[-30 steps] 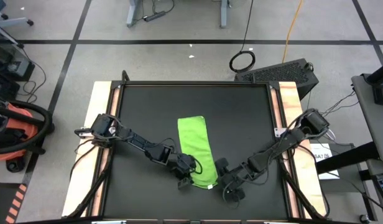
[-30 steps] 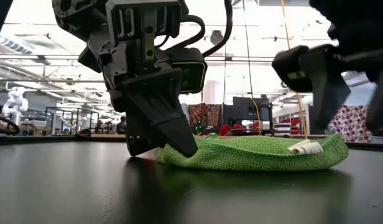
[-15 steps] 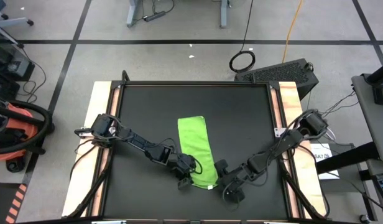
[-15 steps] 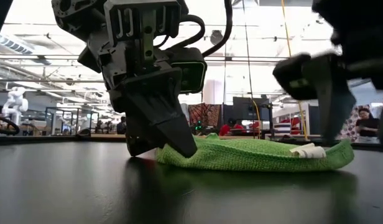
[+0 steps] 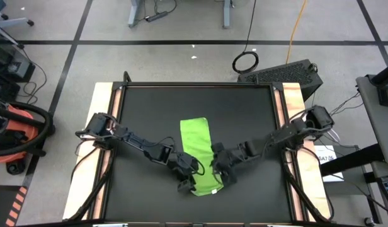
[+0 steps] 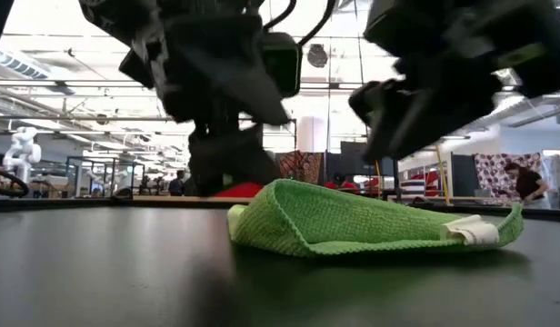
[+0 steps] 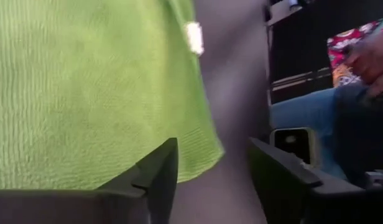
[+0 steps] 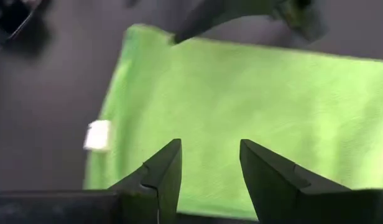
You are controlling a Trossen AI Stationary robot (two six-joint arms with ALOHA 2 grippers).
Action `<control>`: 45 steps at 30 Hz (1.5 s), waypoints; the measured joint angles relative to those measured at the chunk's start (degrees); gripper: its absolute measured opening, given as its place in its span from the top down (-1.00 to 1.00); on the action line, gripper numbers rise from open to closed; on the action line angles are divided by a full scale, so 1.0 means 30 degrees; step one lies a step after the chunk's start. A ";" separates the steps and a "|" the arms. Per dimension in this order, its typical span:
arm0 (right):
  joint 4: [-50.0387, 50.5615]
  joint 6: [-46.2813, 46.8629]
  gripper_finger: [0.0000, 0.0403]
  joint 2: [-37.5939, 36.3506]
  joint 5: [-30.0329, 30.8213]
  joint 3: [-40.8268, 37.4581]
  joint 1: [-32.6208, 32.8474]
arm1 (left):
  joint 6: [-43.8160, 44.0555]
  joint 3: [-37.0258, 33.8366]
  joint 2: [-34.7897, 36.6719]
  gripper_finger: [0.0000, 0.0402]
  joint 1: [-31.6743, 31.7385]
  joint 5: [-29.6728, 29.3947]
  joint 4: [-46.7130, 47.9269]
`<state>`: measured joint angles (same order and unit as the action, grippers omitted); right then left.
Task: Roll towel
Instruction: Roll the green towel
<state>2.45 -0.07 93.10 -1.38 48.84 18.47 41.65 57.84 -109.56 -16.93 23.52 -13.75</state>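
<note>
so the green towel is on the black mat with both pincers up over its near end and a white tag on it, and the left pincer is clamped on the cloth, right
Not quite: the left pincer is open with nothing between its fingers, as the left wrist view shows. The rest holds: the towel lies on the black mat, white tag showing.

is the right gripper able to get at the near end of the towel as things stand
Probably yes: the right gripper hangs open just above the towel, nothing between them; the left gripper sits at the opposite edge.
</note>
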 joint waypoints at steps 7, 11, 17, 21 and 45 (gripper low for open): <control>-0.1300 -0.1011 0.23 0.0913 -0.2187 0.0010 -0.3558 | -0.1414 0.0026 0.0959 -0.01 0.0005 -0.3004 0.4157; -0.2720 -0.1047 0.23 0.2154 -0.3977 0.0007 -0.4835 | -0.2413 0.0015 0.0999 -0.01 0.0467 -0.4788 0.5401; -0.3724 -0.0846 0.23 0.3465 -0.4646 0.0015 -0.5813 | -0.4135 0.0036 0.1006 -0.01 0.1669 -0.5017 0.6755; -0.3475 -0.0011 0.23 0.4073 -0.4569 0.0015 -0.6919 | -0.5026 0.0080 0.1086 -0.01 0.2808 -0.4976 0.8312; -0.2606 0.0473 0.23 0.0464 -0.4887 0.0009 -1.0757 | -0.8663 0.0931 0.3396 -0.01 0.7844 -0.4376 0.9003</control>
<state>-5.37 1.35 94.49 -16.04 48.87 -13.80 15.66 60.64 -99.37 6.60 10.39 13.26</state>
